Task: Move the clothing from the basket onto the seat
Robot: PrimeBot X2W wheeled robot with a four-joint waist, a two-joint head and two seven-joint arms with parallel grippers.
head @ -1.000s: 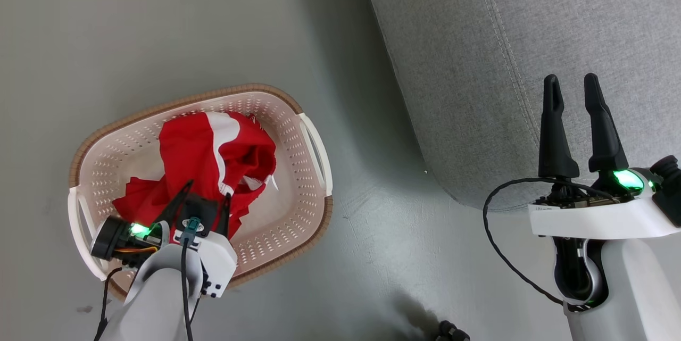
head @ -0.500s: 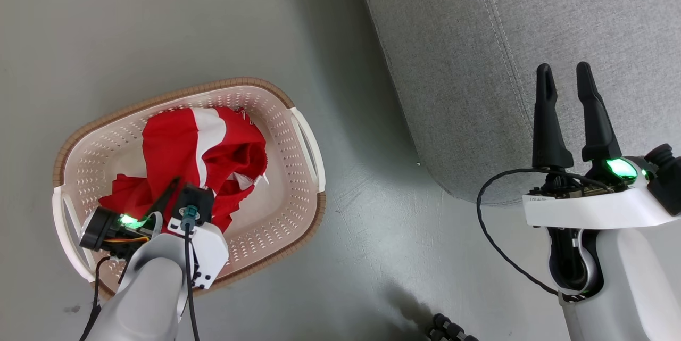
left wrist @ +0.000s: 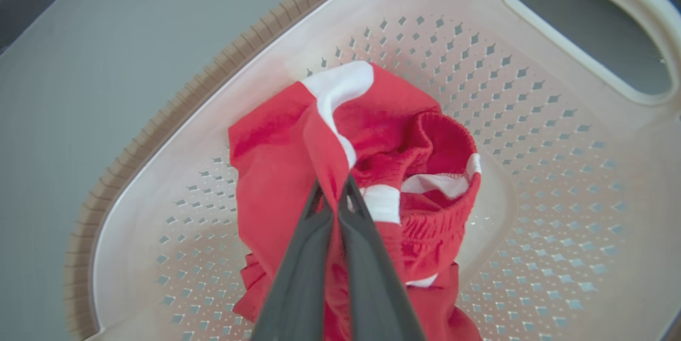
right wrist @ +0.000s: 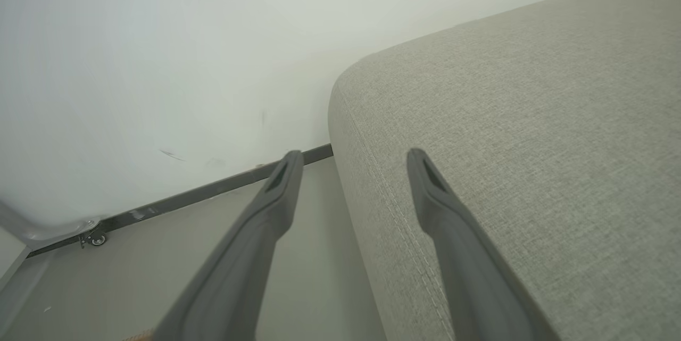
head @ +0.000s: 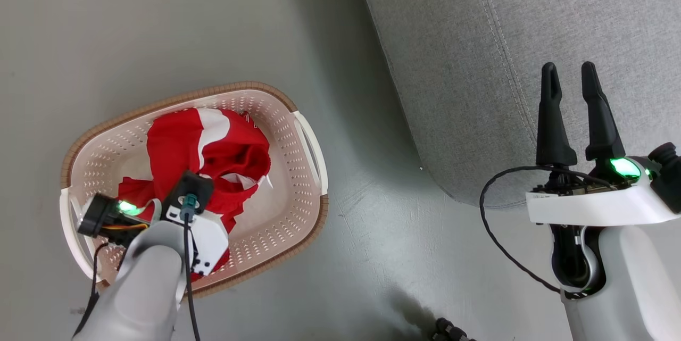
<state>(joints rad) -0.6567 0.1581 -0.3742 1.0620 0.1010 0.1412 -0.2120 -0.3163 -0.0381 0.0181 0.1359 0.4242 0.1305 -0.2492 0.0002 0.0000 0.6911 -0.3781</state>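
Note:
The red clothing (head: pixel 213 149) with white trim lies bunched in the cream basket (head: pixel 175 99) on the floor at the left of the head view. In the left wrist view my left gripper (left wrist: pixel 334 189) is shut on a raised fold of the clothing (left wrist: pixel 276 171), inside the basket (left wrist: pixel 159 133). From the head, the left wrist (head: pixel 194 224) covers those fingers. The light grey seat (head: pixel 505 38) spans the upper right. My right gripper (head: pixel 569 72) stands open over the seat's front edge, holding nothing. The right wrist view has it (right wrist: pixel 354 163) beside the seat (right wrist: pixel 532 117).
Grey floor (head: pixel 159 22) surrounds the basket and runs between it and the seat. A white wall (right wrist: pixel 159 38) with a dark baseboard (right wrist: pixel 213 186) stands beyond the seat's corner. A small black object (head: pixel 449 330) lies at the bottom edge.
My left gripper has gone from open to shut, pinching a fold of the red clothing in the basket. The head view has shifted a little. The right gripper stays open.

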